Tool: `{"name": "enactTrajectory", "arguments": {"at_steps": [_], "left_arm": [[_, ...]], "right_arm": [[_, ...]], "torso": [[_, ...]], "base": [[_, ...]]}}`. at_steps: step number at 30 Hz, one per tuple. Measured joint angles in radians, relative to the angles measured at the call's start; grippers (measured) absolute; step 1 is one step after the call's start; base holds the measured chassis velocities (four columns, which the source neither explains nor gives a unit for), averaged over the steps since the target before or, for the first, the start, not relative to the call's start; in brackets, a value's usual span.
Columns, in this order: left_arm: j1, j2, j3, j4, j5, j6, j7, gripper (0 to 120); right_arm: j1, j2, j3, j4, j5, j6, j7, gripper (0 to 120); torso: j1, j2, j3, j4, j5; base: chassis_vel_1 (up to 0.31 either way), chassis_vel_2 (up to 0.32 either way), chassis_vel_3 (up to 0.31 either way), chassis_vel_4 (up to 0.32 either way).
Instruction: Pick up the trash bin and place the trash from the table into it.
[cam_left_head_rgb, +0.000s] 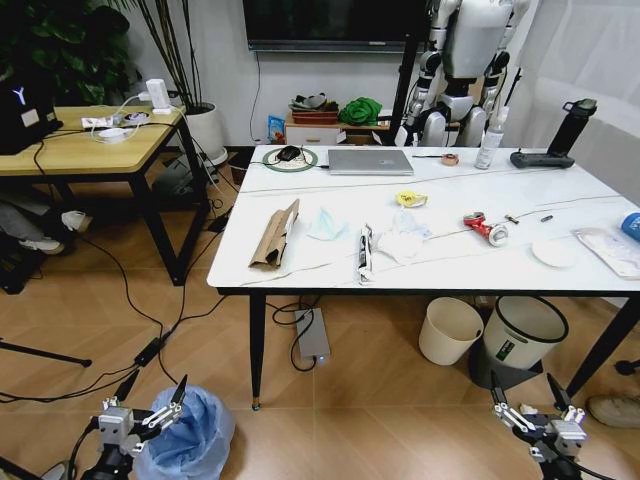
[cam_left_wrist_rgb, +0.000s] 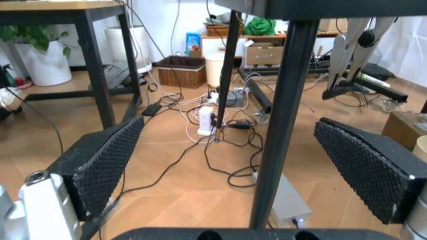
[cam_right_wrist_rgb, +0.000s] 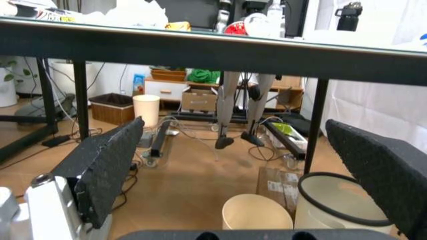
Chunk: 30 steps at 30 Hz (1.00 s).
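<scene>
Observed: the trash bin (cam_left_head_rgb: 190, 432), lined with a crinkled blue bag, stands on the floor at roughly 7 o'clock in the head view, in front of the tabletop's (cam_left_head_rgb: 440, 255) left leg. The left tool (cam_left_head_rgb: 150, 412) hangs just beside the bin's rim, at the bin's 10 o'clock, fingers spread and empty. The right tool (cam_left_head_rgb: 530, 400) hovers low at 5 o'clock, well apart from the bin, also spread and empty.

The trash (cam_left_head_rgb: 400, 235) lies scattered across the tabletop: a cardboard strip (cam_left_head_rgb: 276, 236), a mask (cam_left_head_rgb: 325, 224), tissues, a can (cam_left_head_rgb: 487, 228).

Assessment: the left arm is clearly nearer; the bin lies toward its 4 o'clock, upright, mouth upward.
</scene>
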Motion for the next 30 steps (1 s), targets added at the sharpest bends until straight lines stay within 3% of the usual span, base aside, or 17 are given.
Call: {"name": "enactTrajectory", "arguments": {"at_steps": [20,30], "left_arm": [[-0.004,0.005,0.001,0.025,-0.008,0.009,0.005,100],[-0.065,0.048,-0.019,0.178,-0.048,0.081,-0.007,100]], "right_arm": [[-0.001,0.007,-0.004,-0.002,-0.008,0.002,0.0,100],[0.025,0.051,-0.04,-0.029,-0.039,0.015,0.0,100]], "torso": [[-0.037,-0.088,-0.051,0.0,0.0],[-0.057,-0.135,-0.078,0.0,-0.0002]], "base": [[0.0,0.0,0.0,0.0],[0.0,0.0,0.0,0.0]]}}
